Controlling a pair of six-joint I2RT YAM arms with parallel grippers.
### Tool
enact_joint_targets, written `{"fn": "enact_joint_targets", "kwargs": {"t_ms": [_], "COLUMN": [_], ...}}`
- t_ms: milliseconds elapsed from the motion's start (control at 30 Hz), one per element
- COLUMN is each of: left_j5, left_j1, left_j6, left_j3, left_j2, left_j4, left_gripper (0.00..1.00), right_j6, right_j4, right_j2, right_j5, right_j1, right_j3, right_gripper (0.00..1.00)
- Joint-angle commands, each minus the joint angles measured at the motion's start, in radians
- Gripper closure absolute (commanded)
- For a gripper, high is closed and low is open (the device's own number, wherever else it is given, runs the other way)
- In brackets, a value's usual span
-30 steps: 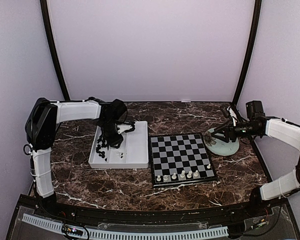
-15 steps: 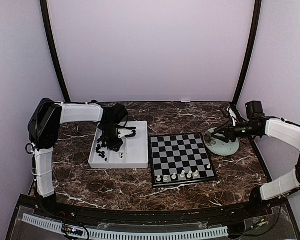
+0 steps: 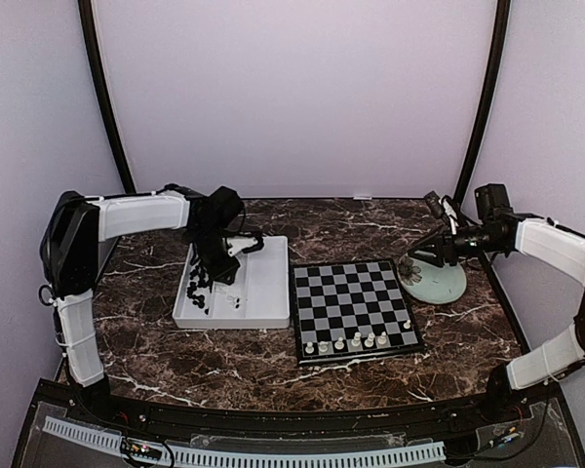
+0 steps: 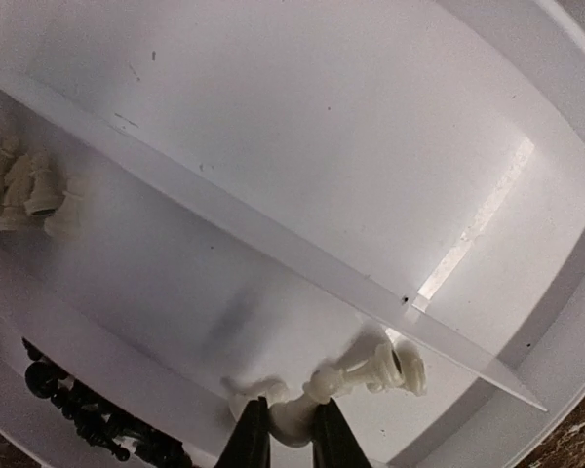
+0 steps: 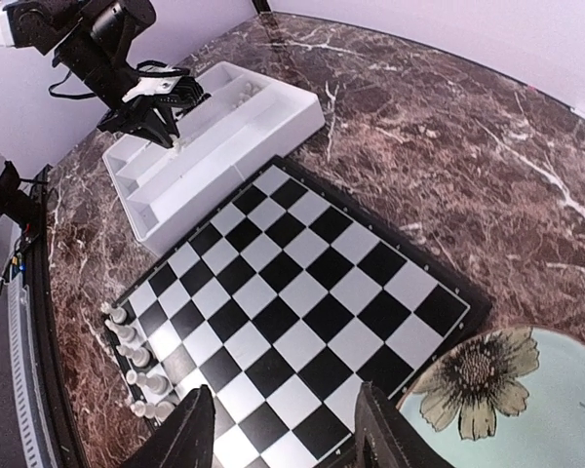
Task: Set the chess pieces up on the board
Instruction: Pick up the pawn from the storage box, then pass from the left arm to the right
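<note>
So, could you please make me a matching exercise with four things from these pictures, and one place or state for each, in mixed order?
Things:
1. left gripper
2. right gripper
3. black chess pieces
4. standing white pieces

Places or states:
A. along the near edge of the board
B. open, holding nothing
C. in the left compartment of the white tray
D. closed on a white piece

Pairs: 1-D, 2-B, 3-C, 4-A

Table polished marble look; tray smooth white plastic; board glossy checks; white chess piece shiny plastic.
</note>
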Motion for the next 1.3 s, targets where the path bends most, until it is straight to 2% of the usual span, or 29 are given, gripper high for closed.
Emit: {"fn": "enact_joint_targets", "kwargs": {"t_ms": [0,67,167,233,333,433,567,800,1100,1267], "left_j5": [0.088,0.178,0.370,0.470,0.549,0.547,0.515,0.504,0.505,0.508], "left_j1": [0.001,0.002,0.000,-0.005,-0.029,-0.053,-0.110,-0.159,-0.169,-0.168], "left_j6": [-0.092,-0.151,-0.296,-0.406,-0.544,-0.587,-0.580,-0.582,-0.593,-0.609], "left_j3": [0.046,0.021,-0.052,-0.176,-0.307,-0.384,-0.403,-0.398,-0.374,-0.360], "left_j2": [-0.212,-0.271,-0.371,-0.435,-0.516,-0.544,-0.548,-0.509,-0.472,-0.453], "left_j4": [0.024,0.095,0.306,0.497,0.816,0.953,0.978,0.989,0.996,0.997], "left_gripper": [0.90,0.90,0.90,0.90,0.88,0.88,0.88,0.88,0.88,0.88], "right_j6": [0.070,0.105,0.157,0.192,0.270,0.363,0.452,0.501,0.520,0.453], "right_j4": [-0.012,-0.020,-0.035,-0.035,-0.011,0.031,0.067,0.061,0.083,0.034], "right_j2": [0.042,0.081,0.151,0.210,0.286,0.355,0.427,0.504,0.492,0.473], "right_j5": [-0.016,-0.005,0.006,-0.005,-0.027,-0.063,-0.094,-0.116,-0.156,-0.101], "right_j1": [0.067,0.114,0.192,0.249,0.320,0.380,0.449,0.550,0.589,0.613], "right_j3": [0.128,0.197,0.301,0.387,0.486,0.570,0.664,0.771,0.760,0.751], "right_gripper": [0.50,0.51,0.51,0.51,0.52,0.52,0.52,0.52,0.53,0.54]}}
